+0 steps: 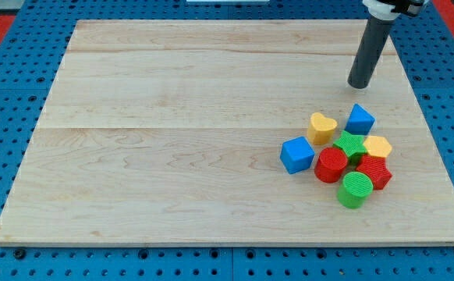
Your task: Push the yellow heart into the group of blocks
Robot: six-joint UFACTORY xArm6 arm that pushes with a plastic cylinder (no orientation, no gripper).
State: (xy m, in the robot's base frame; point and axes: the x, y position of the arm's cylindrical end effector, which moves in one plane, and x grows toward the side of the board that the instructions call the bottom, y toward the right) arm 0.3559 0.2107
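Our wooden surface [172,140] lies mostly bare, blocks clustered at the view's lower right. Our rod carries no hand, so nothing is held; my tip [360,85] rests above the cluster, apart from every block. The group: blue cube [296,154], blue triangular block, red cylinder [331,165], red block [374,171], green cylinder [356,190], green block [351,145], yellow block [377,146]. The yellow heart [321,127] sits at the group's upper-left edge, seemingly touching it. We judge it light, stiff, easily slid; push its upper-left side. No containers appear.

Dark cyl. rod [369,51], white collar.
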